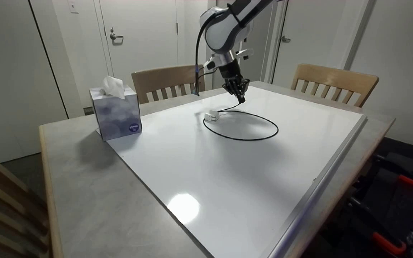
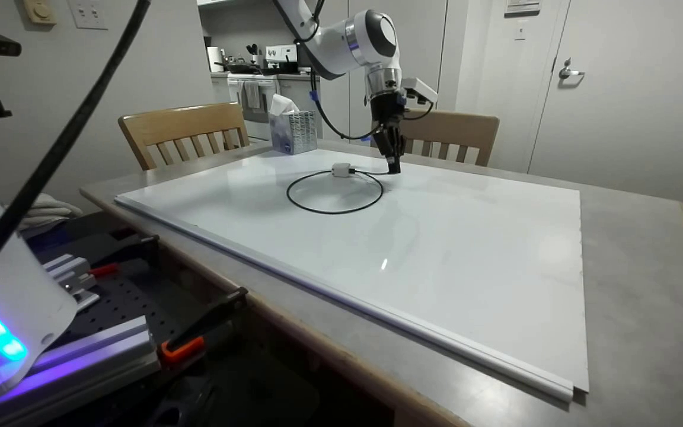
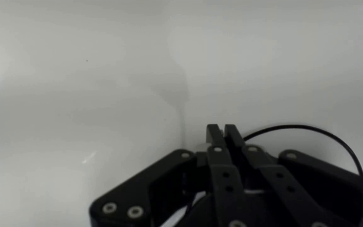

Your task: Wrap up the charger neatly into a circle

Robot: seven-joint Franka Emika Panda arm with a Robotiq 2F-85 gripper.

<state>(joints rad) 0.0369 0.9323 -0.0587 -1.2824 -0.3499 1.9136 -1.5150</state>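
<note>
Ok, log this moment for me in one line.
claw: closed on cable; cable: one wide loop on whiteboard; white block: at loop's edge

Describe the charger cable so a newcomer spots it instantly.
Find the white board on the table. Near the gripper, the charger cable lies in one wide loop: thin, black and curved, unlike the compact white block at the loop's edge.

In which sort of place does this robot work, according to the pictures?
Probably a dining area beside a kitchen: in an exterior view, a white stove stands in the background, and slatted wooden chairs stand at the table.
</note>
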